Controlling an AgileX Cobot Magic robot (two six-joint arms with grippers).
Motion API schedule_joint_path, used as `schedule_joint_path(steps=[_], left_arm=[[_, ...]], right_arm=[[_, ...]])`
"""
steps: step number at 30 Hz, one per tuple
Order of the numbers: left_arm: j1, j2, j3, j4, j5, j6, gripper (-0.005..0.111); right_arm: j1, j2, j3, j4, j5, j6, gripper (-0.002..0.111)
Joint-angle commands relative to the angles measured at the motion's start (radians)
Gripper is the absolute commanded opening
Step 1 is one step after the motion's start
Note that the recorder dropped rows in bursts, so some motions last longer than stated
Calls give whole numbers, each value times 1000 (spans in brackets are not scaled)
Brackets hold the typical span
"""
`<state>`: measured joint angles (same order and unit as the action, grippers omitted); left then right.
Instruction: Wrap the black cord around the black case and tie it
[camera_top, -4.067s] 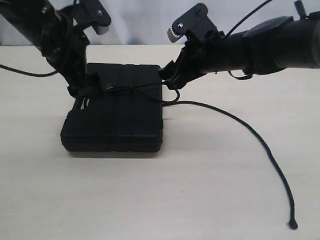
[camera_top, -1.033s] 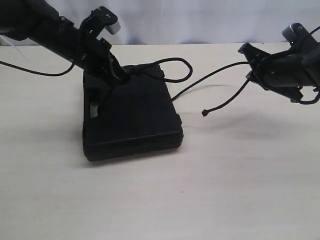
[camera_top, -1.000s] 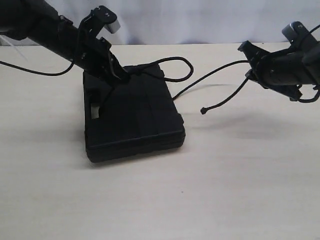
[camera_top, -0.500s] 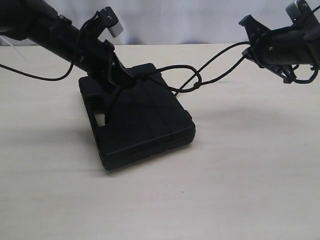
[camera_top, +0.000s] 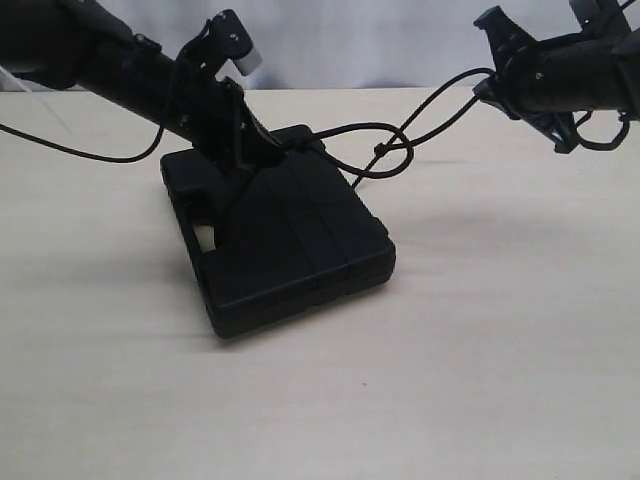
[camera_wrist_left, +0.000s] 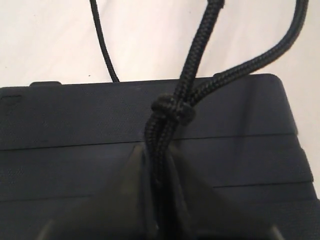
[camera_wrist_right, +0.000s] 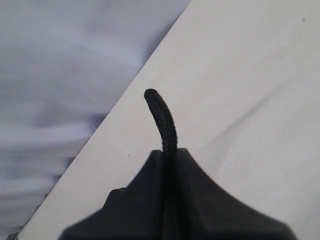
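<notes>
Now, left gripper (camera_top: 258, 152): clamped together on the black cord (camera_top: 440, 98) at the far edge of the black case (camera_top: 290, 240). In our left wrist view two strands run in between its fingers, with a knot (camera_wrist_left: 170, 110) just beyond them.
Black case: on the table (camera_top: 480, 350), left of centre, with its long axis running from far left to near right. It sits directly under our left gripper.
Loop (camera_top: 398, 163): an open bight of cord hangs just right of the case's far corner, not drawn closed.
Cord span: from the loop the line climbs right and away toward our other arm.
Right gripper (camera_top: 487, 88): jaws shut on the cord, with a short stub poking out past the fingertips in our right wrist view. It is held high at the far right, well apart from the case.
Deciding relation: we judge that the cord's free length runs left to right between our two grips. The left gripper is the anchor at the case, so tightening the loop falls to the right arm, pulling rightward away from the case.
</notes>
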<state>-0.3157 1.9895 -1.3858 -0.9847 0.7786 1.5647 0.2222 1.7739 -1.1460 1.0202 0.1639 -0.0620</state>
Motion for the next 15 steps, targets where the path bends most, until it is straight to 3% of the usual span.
schedule_joint_path(steps=[1,15], left_arm=[[-19,15,0,-37,-57,9,0],[-23,79,0,-51,-180,36,0]], right_arm=[[2,-6,-5,4,25,-5,4],[2,-6,-5,31,158,-93,4]])
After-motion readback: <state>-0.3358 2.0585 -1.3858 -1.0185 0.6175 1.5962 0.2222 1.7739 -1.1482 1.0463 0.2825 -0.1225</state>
